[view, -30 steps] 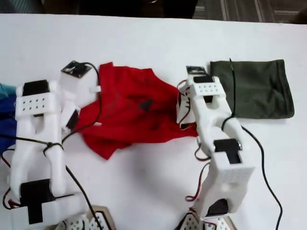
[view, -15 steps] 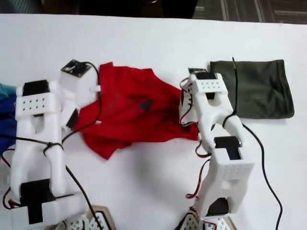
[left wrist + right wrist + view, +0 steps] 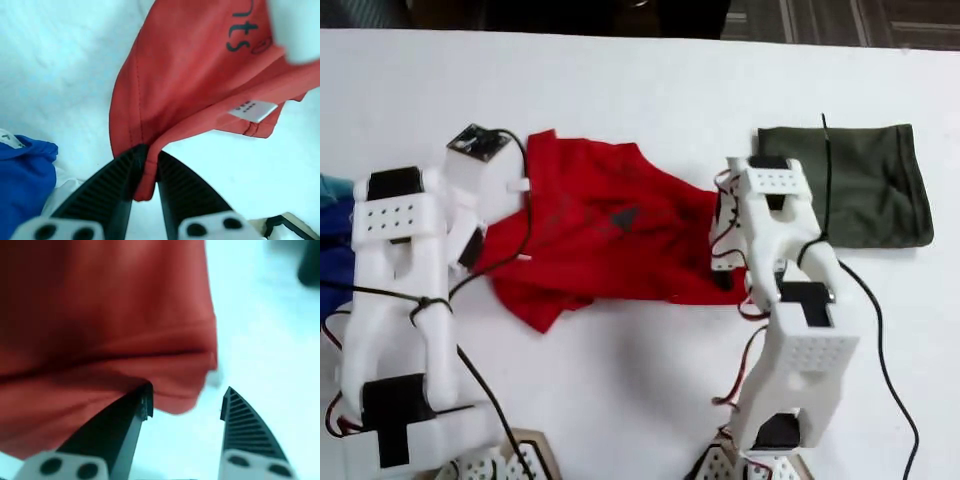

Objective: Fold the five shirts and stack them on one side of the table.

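A crumpled red shirt (image 3: 610,240) lies in the middle of the table. My left gripper (image 3: 473,248) is at the shirt's left edge, and the left wrist view shows that gripper (image 3: 145,172) shut on a fold of the red shirt (image 3: 190,85). My right gripper (image 3: 727,272) is at the shirt's right edge. In the right wrist view it (image 3: 186,402) stands open, with the hem of the red shirt (image 3: 100,330) lying behind one finger (image 3: 141,401). A folded dark green shirt (image 3: 860,185) lies at the right. A blue shirt (image 3: 332,240) lies at the left edge.
The blue shirt (image 3: 22,180) lies close beside my left gripper. A white label (image 3: 252,110) hangs from the red shirt. Black and red cables run along both arms. Bare white table (image 3: 640,90) stretches behind the shirts, and in front between the two arm bases.
My right arm has shifted to the right and toward the near edge, and the red shirt's right edge has spread with it. The left arm has kept still.
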